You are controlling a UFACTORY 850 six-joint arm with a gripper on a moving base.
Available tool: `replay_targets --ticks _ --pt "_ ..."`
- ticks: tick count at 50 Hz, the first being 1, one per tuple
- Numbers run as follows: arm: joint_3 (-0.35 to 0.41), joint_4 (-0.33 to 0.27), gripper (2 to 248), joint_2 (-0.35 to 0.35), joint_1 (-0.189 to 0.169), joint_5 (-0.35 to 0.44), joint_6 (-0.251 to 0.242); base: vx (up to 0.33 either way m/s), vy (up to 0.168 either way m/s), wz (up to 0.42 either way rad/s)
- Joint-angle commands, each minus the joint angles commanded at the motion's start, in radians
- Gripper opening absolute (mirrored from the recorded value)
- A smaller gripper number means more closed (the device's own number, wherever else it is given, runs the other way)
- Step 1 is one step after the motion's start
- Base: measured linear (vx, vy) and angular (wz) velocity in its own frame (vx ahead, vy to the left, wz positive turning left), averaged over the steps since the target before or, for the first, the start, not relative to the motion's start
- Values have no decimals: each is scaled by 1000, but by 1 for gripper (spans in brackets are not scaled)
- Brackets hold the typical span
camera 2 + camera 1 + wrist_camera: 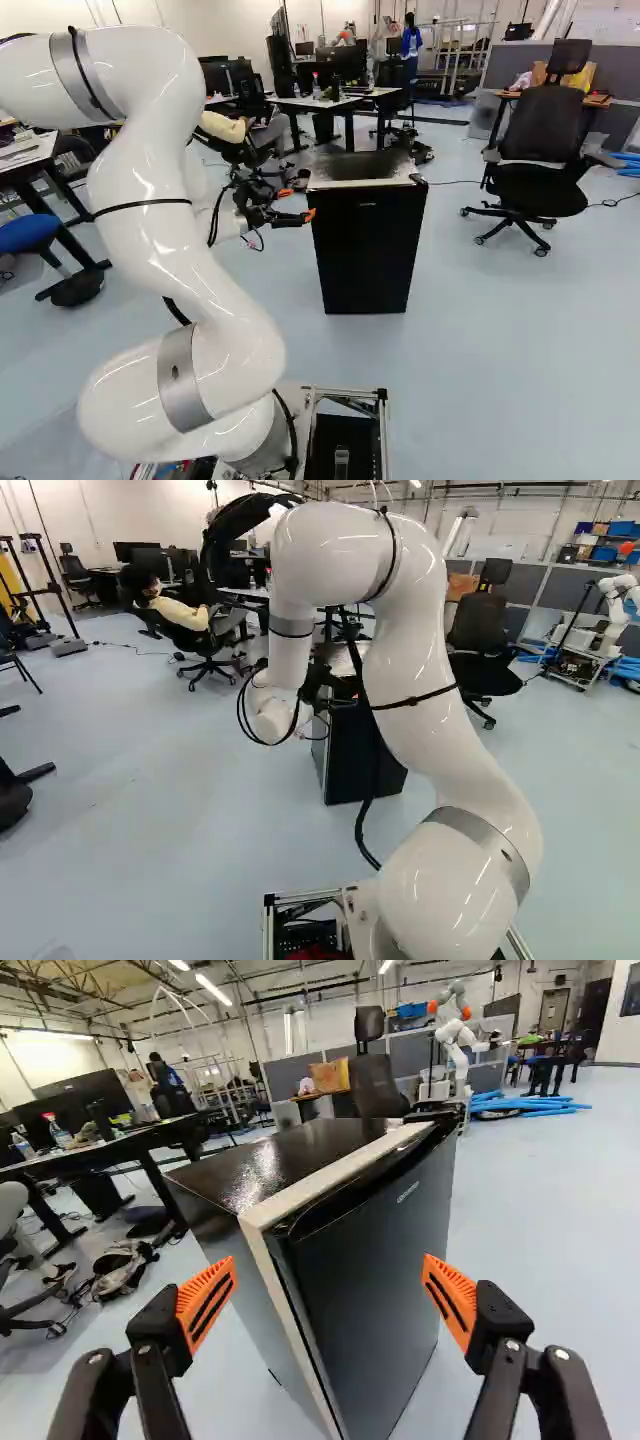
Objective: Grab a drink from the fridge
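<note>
Black two-fingered gripper [298,203], its orange pads [207,1305] spread wide apart, faces a closed black mini fridge [368,250] standing on the pale floor [520,350] just ahead, an office chair [375,1085] beyond it.

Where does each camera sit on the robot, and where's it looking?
Left base view: sits behind the arm, to its left, facing ahead and slightly down; the arm stands right of the middle, partly hiding the fridge.
Right base view: sits behind the arm, to its right, facing ahead and slightly down at the fridge; the arm is left.
Wrist view: rides behind the open end effector, looking along both fingers at the fridge.
All three share the fridge.
</note>
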Motion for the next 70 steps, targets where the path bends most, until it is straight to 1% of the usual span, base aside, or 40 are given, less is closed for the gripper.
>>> replay_targets --ticks 9,17,28,38,49,52,55,66,70 --pt "-45 42 247 -25 -10 0 0 0 0 0" --pt "-77 42 247 -43 -16 0 0 0 0 0" --pt "-102 42 247 -57 -23 0 0 0 0 0" --pt "-120 42 247 -67 -31 -13 0 0 0 0" --pt "-120 42 247 -67 -31 -35 0 0 0 0" --pt "-120 42 247 -67 -31 -38 -11 0 0 0" --pt "-120 42 247 -67 -31 -38 -32 0 0 0" --pt "-120 42 247 -67 -31 -38 -138 0 0 0" --pt "-120 42 247 -67 -31 -38 -138 0 0 0"
